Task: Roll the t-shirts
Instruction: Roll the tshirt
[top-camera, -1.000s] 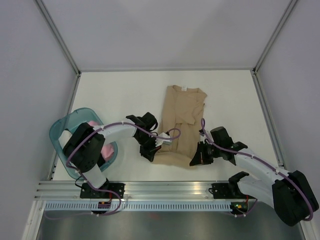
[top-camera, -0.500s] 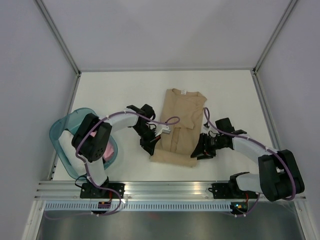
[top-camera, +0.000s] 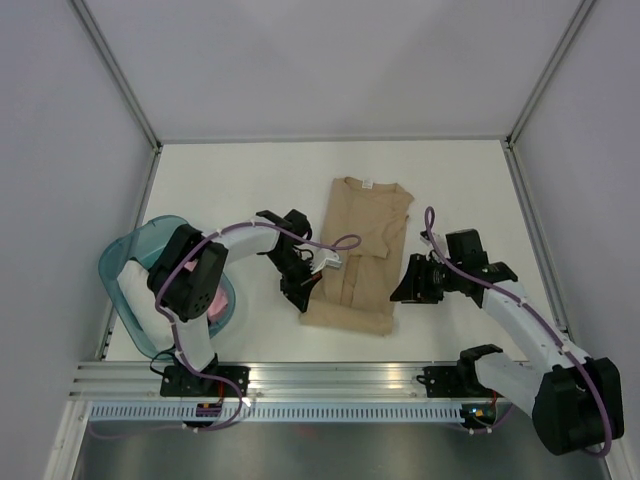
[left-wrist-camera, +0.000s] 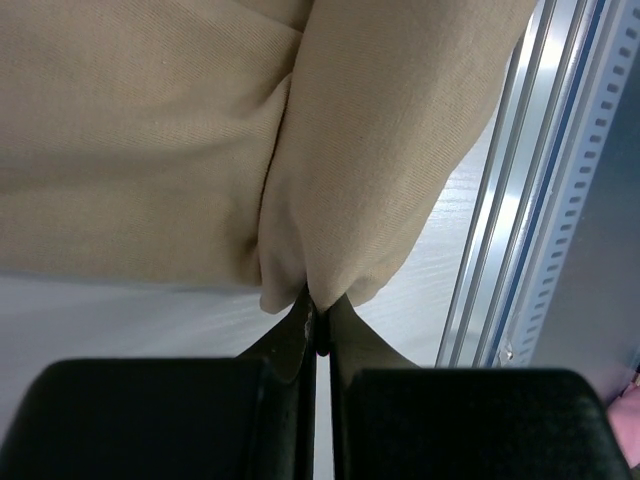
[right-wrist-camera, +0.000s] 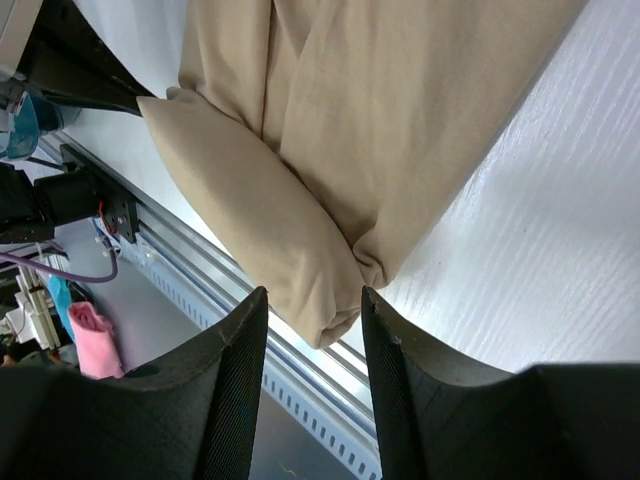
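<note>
A tan t-shirt (top-camera: 365, 235) lies on the white table, folded into a narrow strip with its neck label at the far end and its near end doubled over into a thick fold (right-wrist-camera: 270, 230). My left gripper (top-camera: 301, 292) is at the shirt's near left corner, shut on a pinch of the tan cloth (left-wrist-camera: 330, 270). My right gripper (top-camera: 404, 286) hovers just off the shirt's near right corner, open, with nothing between its fingers (right-wrist-camera: 235, 350). A pink t-shirt (top-camera: 212, 298) lies in the basket, mostly hidden by the left arm.
A translucent teal basket (top-camera: 135, 262) sits at the table's near left, under the left arm. An aluminium rail (top-camera: 330, 378) runs along the near edge, close in front of the shirt's fold. White walls enclose the table on three sides.
Both grippers held the shirt's near end, already doubled over. Then the right gripper opened, let go of the right corner and drew back to the right. The left stays shut.
</note>
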